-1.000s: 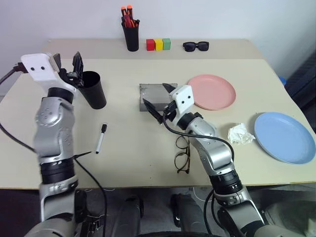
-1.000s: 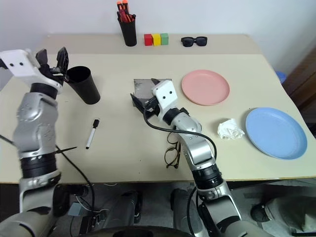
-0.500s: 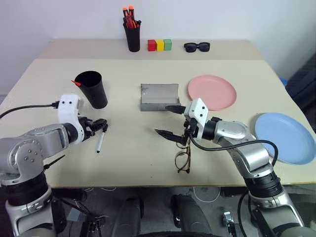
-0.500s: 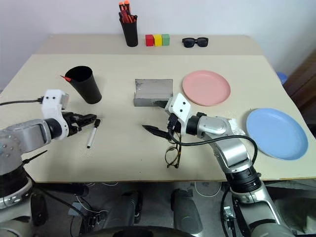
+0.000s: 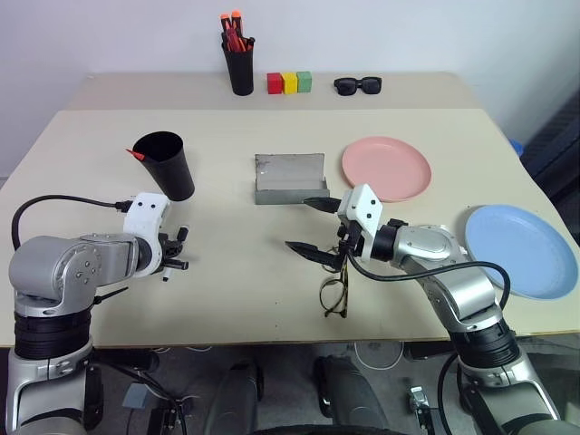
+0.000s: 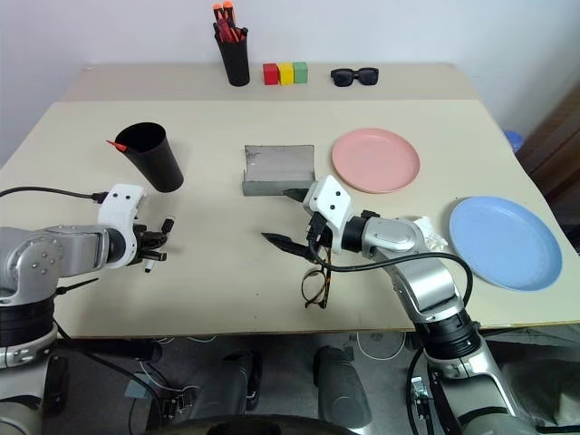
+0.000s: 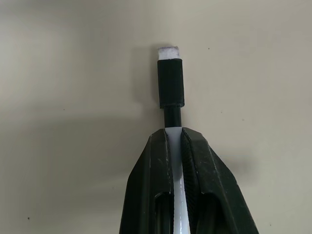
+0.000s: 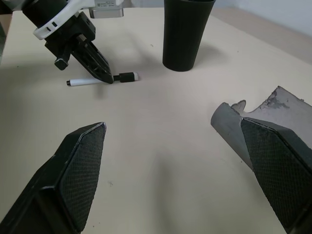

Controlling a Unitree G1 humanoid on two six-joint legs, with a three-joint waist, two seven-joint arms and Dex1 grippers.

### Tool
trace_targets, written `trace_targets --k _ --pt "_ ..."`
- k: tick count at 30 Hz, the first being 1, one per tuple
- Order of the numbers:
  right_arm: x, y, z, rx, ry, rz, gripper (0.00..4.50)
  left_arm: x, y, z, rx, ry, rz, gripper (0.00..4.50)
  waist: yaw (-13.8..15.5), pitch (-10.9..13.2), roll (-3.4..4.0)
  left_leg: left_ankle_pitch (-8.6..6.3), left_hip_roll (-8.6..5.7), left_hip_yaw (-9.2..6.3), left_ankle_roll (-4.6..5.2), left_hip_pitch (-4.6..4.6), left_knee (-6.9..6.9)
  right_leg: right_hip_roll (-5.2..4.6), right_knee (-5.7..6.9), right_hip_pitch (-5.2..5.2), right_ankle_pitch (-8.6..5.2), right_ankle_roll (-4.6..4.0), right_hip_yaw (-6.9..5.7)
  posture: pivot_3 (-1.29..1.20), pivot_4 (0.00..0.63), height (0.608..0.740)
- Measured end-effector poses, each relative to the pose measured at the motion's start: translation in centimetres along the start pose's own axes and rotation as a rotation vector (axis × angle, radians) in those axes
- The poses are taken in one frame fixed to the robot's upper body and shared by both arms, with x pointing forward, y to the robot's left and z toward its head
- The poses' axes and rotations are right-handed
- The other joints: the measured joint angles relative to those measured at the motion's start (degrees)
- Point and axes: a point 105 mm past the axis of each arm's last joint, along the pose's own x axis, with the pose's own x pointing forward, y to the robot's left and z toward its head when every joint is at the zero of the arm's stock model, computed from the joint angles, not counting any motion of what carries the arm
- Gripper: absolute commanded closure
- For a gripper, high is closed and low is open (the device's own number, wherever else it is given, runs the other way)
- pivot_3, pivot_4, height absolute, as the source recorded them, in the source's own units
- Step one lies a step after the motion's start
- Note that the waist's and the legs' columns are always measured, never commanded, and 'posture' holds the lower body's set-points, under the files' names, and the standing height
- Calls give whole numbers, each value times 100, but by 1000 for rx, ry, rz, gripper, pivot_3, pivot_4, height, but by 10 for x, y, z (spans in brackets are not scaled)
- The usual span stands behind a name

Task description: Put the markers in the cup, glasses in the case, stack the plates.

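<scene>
Our left fingers (image 7: 175, 161) have just shut on the white marker (image 7: 171, 92), which still lies on the surface, in front of the cup (image 5: 165, 163). Earlier they were up by the cup, spread apart. So we think the marker is ready to lift and drop in the cup, where a red one (image 5: 135, 153) already pokes out. Our right fingers (image 5: 310, 224) stay wide open, holding nothing, just above the glasses (image 5: 335, 292), near the open case (image 5: 288, 178).
</scene>
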Motion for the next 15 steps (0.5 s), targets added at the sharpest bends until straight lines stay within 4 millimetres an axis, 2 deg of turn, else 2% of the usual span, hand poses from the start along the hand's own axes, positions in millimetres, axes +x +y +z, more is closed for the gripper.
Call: trace_targets --k 4,8,11,13,15 --pt "1 0 1 -8 -4 -5 0 -4 -10 20 60 -168 -64 4461 1 0 -1 1 1 2 -2 -6 -1 -3 -4 -5 -9 -17 1 0 150 740" --pt "7 -5 4 -14 -42 -59 0 -32 -38 70 205 -584 -135 4461 66 0 1 1 3 14 -3 -7 -4 -7 -13 -8 -7 -23 7 0 150 740" --pt "20 -23 13 -32 -101 -186 0 -47 -56 99 164 -816 -213 4461 102 -1 1 4 2 15 -6 -8 1 -3 -15 -8 -3 -32 7 0 150 740" --pt "28 -31 23 -39 -157 -260 0 -54 -53 120 123 -929 -179 4461 111 0 0 5 2 13 -6 -10 3 1 -15 -8 0 -30 6 0 150 740" --pt "37 -35 33 -35 -214 -316 0 -62 -38 146 78 -1053 -50 4461 109 0 0 5 2 14 -6 -11 2 3 -17 -8 10 -10 6 0 150 740"
